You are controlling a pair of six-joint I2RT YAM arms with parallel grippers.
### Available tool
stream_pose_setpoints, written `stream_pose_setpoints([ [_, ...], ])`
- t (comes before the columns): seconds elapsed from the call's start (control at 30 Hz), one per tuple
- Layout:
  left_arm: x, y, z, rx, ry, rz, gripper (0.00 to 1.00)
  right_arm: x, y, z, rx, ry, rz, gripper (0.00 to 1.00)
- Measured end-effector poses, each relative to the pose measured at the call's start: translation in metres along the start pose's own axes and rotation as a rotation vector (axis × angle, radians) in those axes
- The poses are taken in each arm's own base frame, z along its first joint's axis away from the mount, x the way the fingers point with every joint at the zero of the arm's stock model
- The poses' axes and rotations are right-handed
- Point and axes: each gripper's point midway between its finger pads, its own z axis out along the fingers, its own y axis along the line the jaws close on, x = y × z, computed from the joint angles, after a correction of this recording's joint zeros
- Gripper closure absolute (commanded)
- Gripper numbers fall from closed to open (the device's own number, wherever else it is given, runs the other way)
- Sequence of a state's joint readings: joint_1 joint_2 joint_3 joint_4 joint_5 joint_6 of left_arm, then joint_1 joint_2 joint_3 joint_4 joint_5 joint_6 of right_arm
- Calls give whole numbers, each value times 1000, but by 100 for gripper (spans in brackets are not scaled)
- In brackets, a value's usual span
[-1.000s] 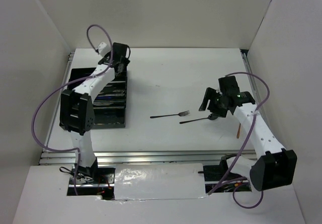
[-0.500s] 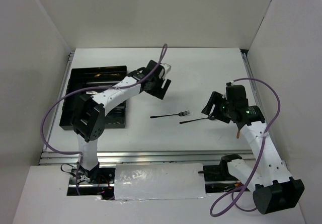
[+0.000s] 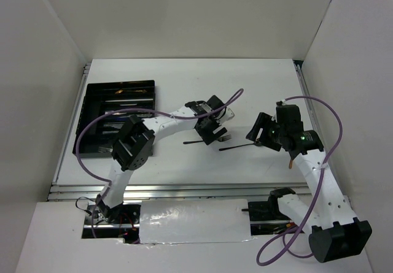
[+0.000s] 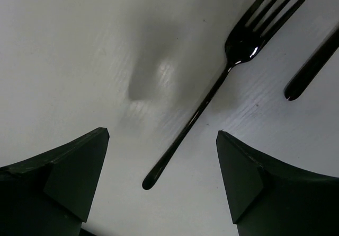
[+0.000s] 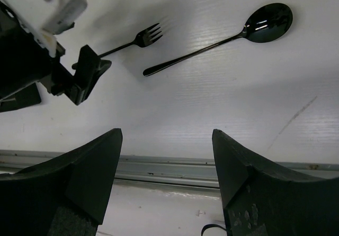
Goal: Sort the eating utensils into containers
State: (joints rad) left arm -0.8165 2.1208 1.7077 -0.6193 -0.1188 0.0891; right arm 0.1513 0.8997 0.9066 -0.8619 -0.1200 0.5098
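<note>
Looking from above, you have your left tool (image 3: 212, 133) hovering over the slim black metal fork (image 3: 191, 142) near the middle of the white table (image 3: 184, 89). Its fingers stand wide apart, and the left wrist view shows the fork's handle lying flat between them, untouched. Just right of the fork lies the long black spoon (image 3: 236, 146), with its bowl toward your right tool (image 3: 258, 133). That tool's fingers are also apart, with nothing between them. The shallow black rectangular plastic tray (image 3: 120, 84) sits at the table's left, well apart from both pieces, with slim utensils in its long compartments.
</note>
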Motion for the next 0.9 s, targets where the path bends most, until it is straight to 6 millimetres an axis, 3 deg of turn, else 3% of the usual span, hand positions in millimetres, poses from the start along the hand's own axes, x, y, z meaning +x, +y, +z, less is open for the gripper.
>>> stream_pose_setpoints([
  [0.53, 20, -8, 21, 43, 75, 73, 26, 2, -3, 4, 15, 13, 6, 23],
  [0.6, 21, -9, 22, 45, 74, 73, 32, 2, -3, 4, 15, 13, 6, 23],
  [0.73, 19, -10, 24, 46, 69, 67, 54, 1, -4, 4, 20, 11, 7, 23],
  [0.77, 19, -10, 25, 47, 67, 70, 70, 1, -4, 5, 23, 11, 7, 23],
  [0.9, 15, -10, 28, 41, 59, 57, 75, -2, -6, 8, 45, 17, 16, 23],
])
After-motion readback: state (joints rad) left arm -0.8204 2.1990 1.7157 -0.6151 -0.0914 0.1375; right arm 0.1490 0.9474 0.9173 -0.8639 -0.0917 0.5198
